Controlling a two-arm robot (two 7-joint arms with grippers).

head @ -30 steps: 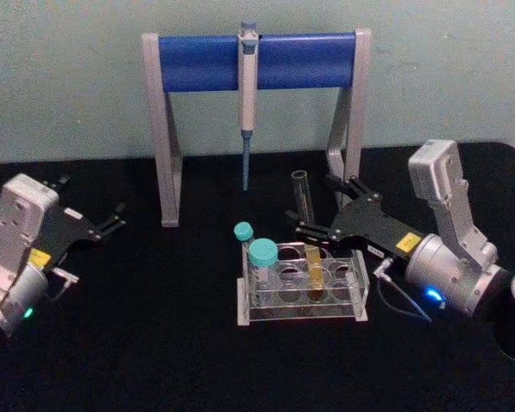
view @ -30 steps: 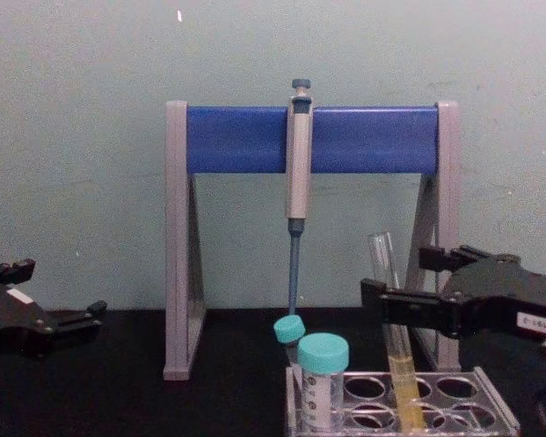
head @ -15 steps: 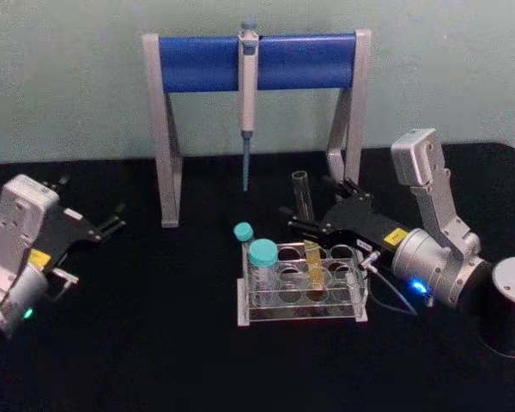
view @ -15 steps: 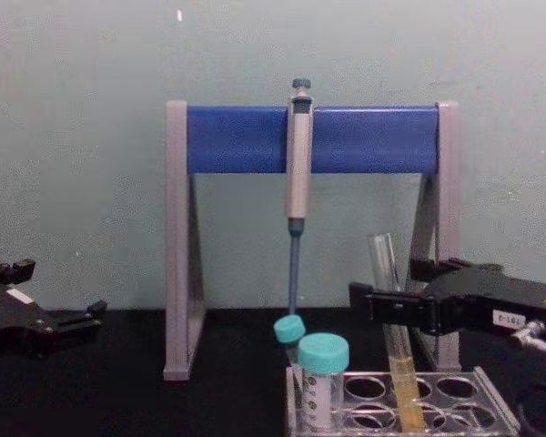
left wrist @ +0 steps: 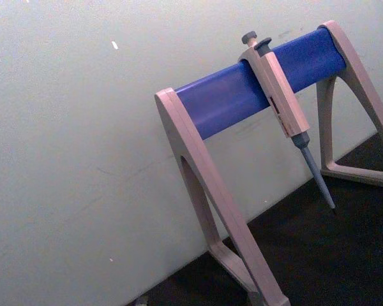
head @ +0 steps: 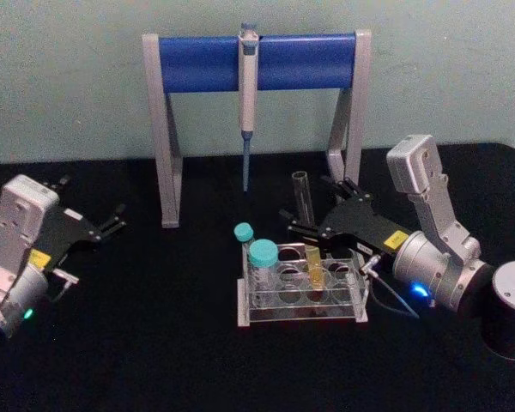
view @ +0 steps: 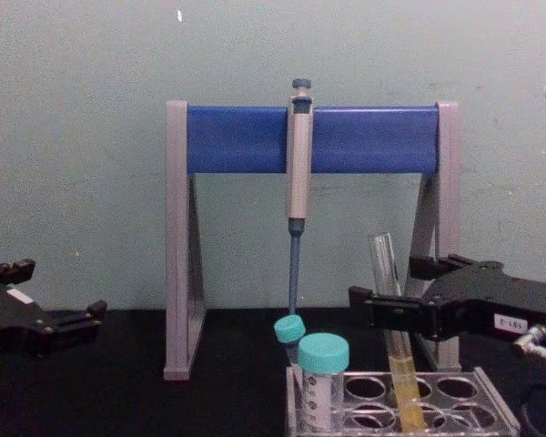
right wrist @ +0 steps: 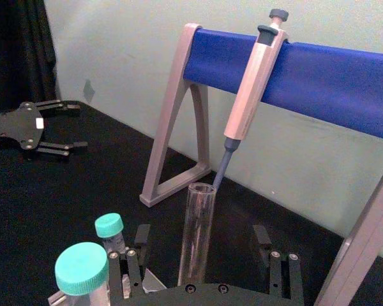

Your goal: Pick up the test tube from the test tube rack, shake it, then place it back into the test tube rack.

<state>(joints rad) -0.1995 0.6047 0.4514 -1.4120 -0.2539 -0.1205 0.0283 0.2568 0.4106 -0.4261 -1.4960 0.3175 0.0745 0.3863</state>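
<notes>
Right wrist view: right gripper (right wrist: 201,245), jaws wide and empty, straddles the tube (right wrist: 200,217) standing in the rack (head: 302,312), so next close gently, then lift straight; left gripper (right wrist: 80,126) idles open far left.

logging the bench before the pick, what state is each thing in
test tube: uncapped, yellow liquid low, seated in the test tube rack
test tube rack: holds three tubes
teal-capped tubes: capped, in the rack
pipette: hanging on the stand
right gripper: open, astride the test tube, not touching
left gripper: open, parked at the left
</notes>
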